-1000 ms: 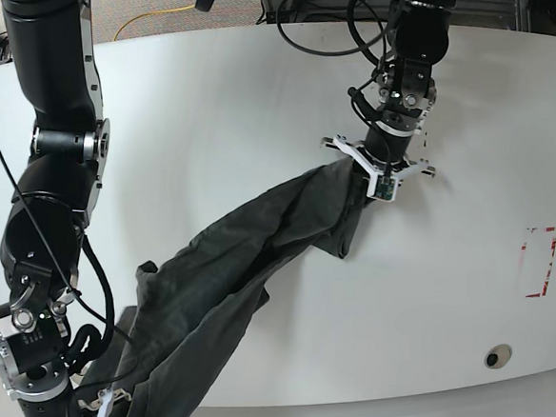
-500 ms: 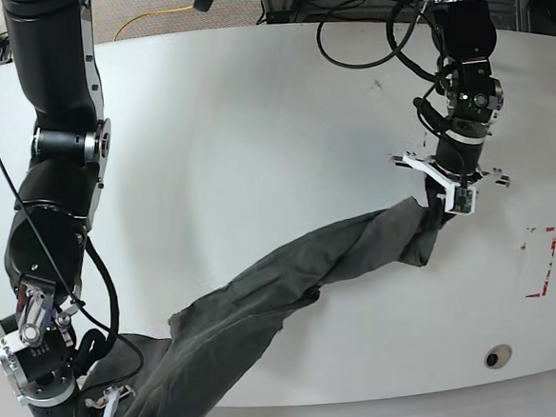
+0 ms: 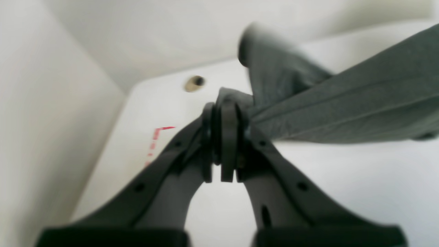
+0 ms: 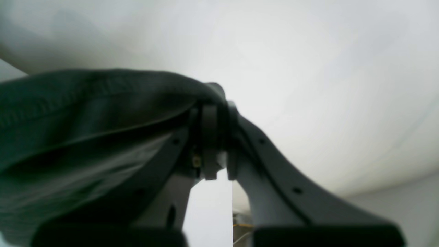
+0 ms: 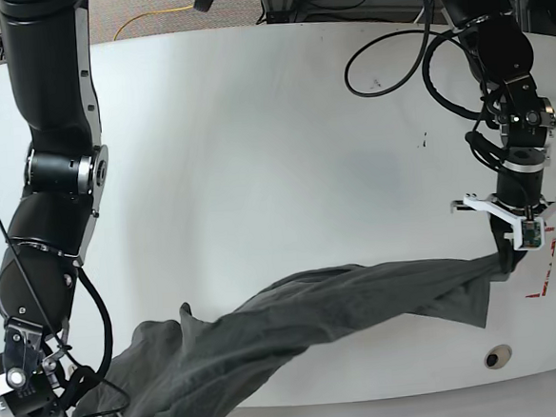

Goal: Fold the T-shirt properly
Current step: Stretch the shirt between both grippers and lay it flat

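Note:
The dark grey T-shirt point(image 5: 342, 304) hangs bunched in a long twisted band across the front of the white table point(image 5: 255, 153), stretched between both arms. My left gripper point(image 5: 508, 255) is at the right end, near the table's right front, shut on a pinch of cloth. In the left wrist view its fingertips point(image 3: 224, 137) are pressed together and the T-shirt point(image 3: 343, 106) runs off to the right. My right gripper point(image 4: 212, 137) is shut on a thick fold of the T-shirt point(image 4: 85, 113). In the base view its fingers are hidden below the lower left corner.
A red corner marking point(image 5: 540, 276) sits on the table just right of the left gripper. A round hole point(image 5: 498, 356) lies near the front right edge. Black cables point(image 5: 391, 48) loop over the far right. The right arm point(image 5: 56, 176) stands along the left side.
The left gripper has carried its end of the shirt right and toward the front edge, pulling the cloth into a longer band. The right arm's wrist has sunk lower at the left corner.

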Controlling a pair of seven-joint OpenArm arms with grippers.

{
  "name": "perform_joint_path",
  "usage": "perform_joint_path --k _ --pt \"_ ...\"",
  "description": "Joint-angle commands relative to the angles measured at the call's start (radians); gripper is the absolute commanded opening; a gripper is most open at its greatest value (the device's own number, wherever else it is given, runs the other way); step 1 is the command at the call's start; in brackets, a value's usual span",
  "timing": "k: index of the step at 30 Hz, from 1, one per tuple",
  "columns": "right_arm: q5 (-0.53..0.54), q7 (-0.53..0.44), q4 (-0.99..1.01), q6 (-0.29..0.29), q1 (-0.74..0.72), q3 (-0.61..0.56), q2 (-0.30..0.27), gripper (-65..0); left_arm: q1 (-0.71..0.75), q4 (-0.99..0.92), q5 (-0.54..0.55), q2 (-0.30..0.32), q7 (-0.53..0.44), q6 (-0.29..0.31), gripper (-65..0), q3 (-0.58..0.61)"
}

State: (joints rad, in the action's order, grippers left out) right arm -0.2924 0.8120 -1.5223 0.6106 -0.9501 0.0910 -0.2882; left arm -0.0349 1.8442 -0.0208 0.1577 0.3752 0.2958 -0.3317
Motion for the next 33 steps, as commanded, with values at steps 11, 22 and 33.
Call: perform_joint_path --k 11,22,33 --pt "-0.014 -0.016 -0.076 -0.016 0.136 0.094 -0.01 -65.0 -0.001 0.007 0.009 0.062 -0.017 -0.004 -64.2 -0.027" --pt "-0.012 0.027 -0.284 -0.014 0.441 0.175 0.053 -65.0 0.086 -0.013 0.009 0.064 -0.018 -0.002 -64.0 -0.074" --pt "-0.012 0.037 -0.378 -0.013 0.67 0.235 0.099 -65.0 0.231 -0.062 0.008 0.064 -0.02 -0.002 -64.0 -0.074"
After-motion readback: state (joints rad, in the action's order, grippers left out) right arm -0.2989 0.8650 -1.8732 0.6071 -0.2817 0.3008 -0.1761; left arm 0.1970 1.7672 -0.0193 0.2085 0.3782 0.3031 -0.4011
